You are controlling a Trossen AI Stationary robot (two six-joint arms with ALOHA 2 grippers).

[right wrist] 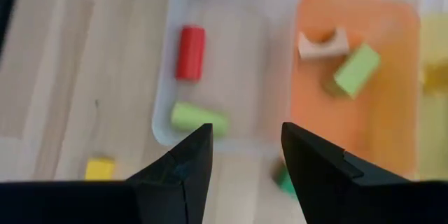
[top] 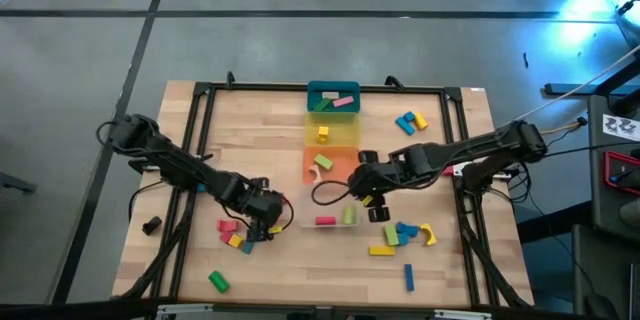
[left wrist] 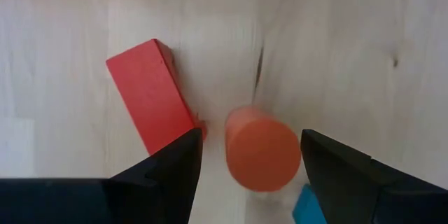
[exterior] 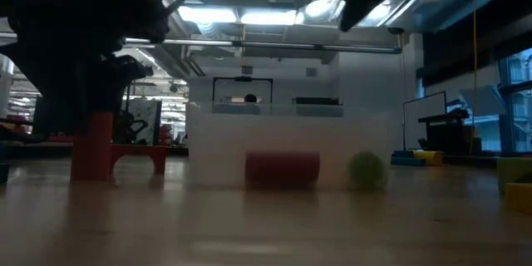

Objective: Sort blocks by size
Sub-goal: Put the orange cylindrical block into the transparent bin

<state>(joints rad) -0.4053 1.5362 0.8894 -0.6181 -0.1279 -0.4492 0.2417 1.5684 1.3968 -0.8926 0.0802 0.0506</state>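
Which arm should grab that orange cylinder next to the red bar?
Left. The left gripper is open with the orange cylinder between its fingers, beside the red bar. The right gripper hovers open over the bins.

no readable text, labels or numbers anywhere

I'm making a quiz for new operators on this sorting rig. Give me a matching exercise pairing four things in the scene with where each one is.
Things:
1. red cylinder
2. tan arch
3. pink bar
4. orange cylinder

Places:
A. in the orange bin
B. between the left gripper's open fingers
C. in the clear bin, near a green cylinder
D. in the teal bin

Pairs: 1-C, 2-A, 3-D, 4-B
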